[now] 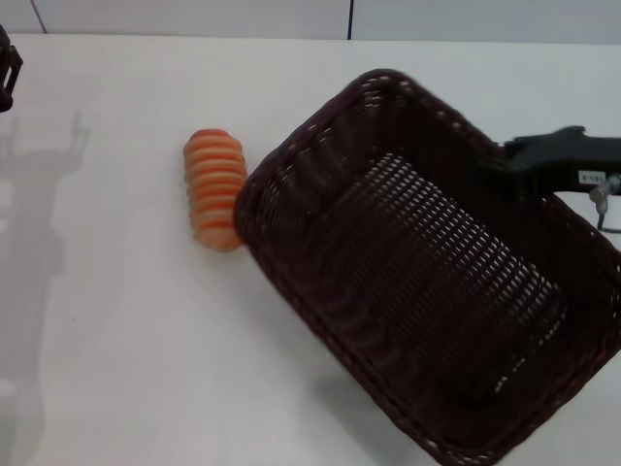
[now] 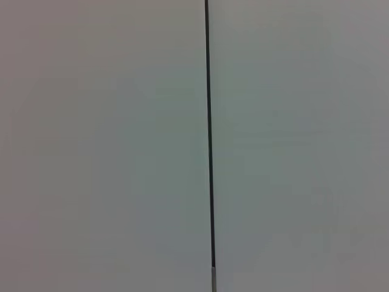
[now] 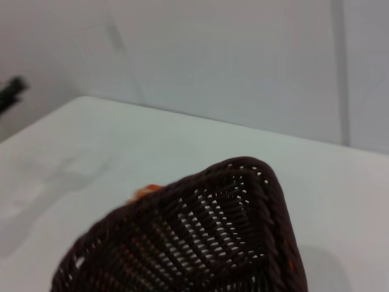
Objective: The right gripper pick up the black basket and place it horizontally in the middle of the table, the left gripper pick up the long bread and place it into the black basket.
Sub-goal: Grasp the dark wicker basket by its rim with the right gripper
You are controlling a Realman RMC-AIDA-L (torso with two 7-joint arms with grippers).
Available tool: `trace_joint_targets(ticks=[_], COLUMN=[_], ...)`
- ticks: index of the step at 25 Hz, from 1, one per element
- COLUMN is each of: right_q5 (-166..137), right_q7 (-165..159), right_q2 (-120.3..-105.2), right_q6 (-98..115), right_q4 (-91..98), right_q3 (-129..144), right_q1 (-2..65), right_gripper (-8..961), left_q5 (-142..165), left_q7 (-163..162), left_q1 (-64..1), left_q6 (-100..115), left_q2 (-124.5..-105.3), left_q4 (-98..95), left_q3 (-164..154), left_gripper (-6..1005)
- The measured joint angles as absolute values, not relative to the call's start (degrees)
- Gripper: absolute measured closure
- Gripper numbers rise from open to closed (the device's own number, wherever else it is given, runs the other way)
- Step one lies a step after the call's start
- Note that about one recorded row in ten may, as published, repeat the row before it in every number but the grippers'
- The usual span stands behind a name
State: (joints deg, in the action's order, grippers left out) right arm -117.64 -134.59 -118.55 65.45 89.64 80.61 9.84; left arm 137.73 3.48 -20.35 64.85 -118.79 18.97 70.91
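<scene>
Wicker and bread on white, left to right:

left claw (image 1: 8, 66): parked at the far left edge of the tabletop (image 1: 116, 369), well apart from everything. Only a sliver of it shows, so I can't tell if it's open or closed. Its wrist view is just blank wall with a dark seam.

long bread (image 1: 215, 189): orange-and-cream ribbed side up, lying on the tabletop just beside the basket's left corner, maybe touching the rim, can't say for sure. Looks light and soft-ish, so I'd guess a gentle pinch across the short width at the middle is the way, no hard squeeze.

black basket (image 1: 427, 282): big dark woven tray, sitting diagonal and looks tilted, right of centre. Seems light but bulky and stiff enough to carry from one edge. The braided rim is the obvious grab spot, though an edge hold will let it swing and droop.

right claw (image 1: 519, 155): clamped on the basket's far right rim, by the look of it.

writing: small white label on the right wrist (image 1: 592, 178), print unreadable. No brands anywhere.
</scene>
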Motion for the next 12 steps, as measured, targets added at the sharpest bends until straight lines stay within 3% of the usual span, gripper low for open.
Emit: trace_joint_targets(ticks=[12], right_q5=[-128.1], right_q7=[-128.1], right_q2=[-118.67], right_q6=[78.1], right_q4=[80.3], right_q3=[79.1], right_q1=[29.7], right_gripper=[763], left_q5=[137.7], left_q7=[3.2], left_q1=[-20.0], left_q6=[64.9], left_q2=[-118.95], left_q4=[19.3], left_q3=[70.6], left_gripper=[152])
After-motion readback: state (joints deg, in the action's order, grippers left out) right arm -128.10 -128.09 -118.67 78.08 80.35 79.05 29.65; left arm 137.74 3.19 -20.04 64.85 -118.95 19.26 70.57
